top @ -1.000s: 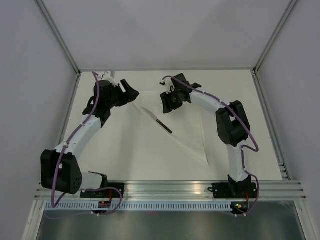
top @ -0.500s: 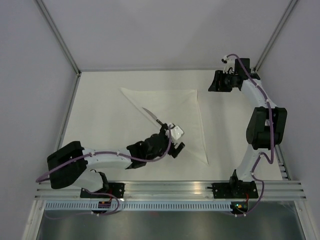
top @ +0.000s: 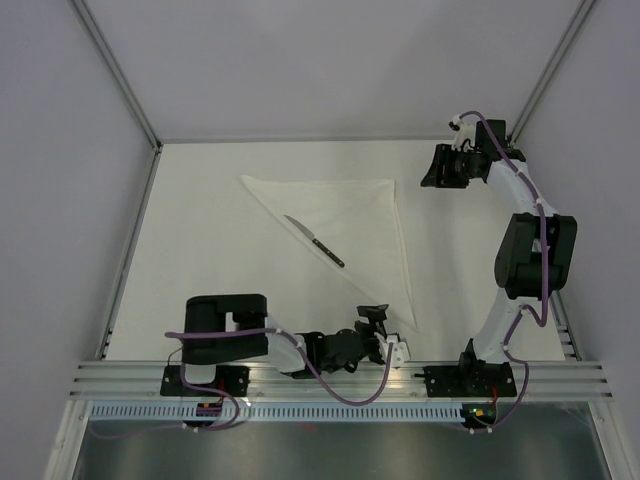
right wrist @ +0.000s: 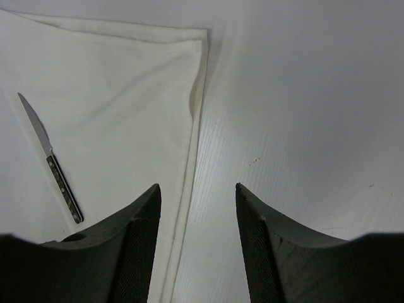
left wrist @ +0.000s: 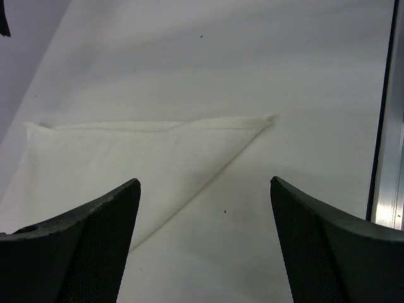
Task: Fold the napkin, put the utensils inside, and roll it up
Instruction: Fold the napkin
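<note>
The napkin lies flat as a white triangle in the middle of the table. It also shows in the left wrist view and the right wrist view. The knife, silver blade and dark handle, lies on the napkin near its long folded edge, and shows in the right wrist view. My left gripper is open and empty, low near the napkin's near tip. My right gripper is open and empty, right of the napkin's far right corner.
An aluminium rail runs along the table's near edge, close to the left gripper, and shows in the left wrist view. Grey walls enclose the table on the left, back and right.
Both grippers have left the napkin's far edge. The left arm swung down to the near edge by the napkin's tip. The right arm pulled back to the far right. Napkin and knife stay put.
</note>
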Tool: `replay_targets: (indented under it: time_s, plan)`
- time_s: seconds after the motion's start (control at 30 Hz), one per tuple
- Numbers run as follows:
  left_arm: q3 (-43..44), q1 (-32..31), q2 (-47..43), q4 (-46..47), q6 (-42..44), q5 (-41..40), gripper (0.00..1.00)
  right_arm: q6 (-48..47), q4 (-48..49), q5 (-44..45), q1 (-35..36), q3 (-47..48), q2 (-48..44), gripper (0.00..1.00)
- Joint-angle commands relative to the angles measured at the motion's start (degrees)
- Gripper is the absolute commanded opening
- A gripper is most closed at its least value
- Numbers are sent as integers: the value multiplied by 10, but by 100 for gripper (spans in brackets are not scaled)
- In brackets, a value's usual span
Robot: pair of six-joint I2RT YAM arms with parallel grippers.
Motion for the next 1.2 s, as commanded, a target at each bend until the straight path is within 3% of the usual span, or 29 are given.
replay_targets:
  time_s: [0.0, 0.53, 0.87, 1.17]
  plan:
    - [47, -12, 44, 86, 68, -1, 87, 6, 3, -13, -7, 8, -29, 56]
    - [118, -30, 145, 58, 124, 20, 74, 15, 11, -27, -21, 7, -35, 54]
    - [148, -29, 176, 37, 123, 26, 52, 18, 11, -31, -24, 7, -36, 52]
    - [171, -20, 188, 16, 111, 26, 39, 21, 12, -34, -25, 9, -34, 51]
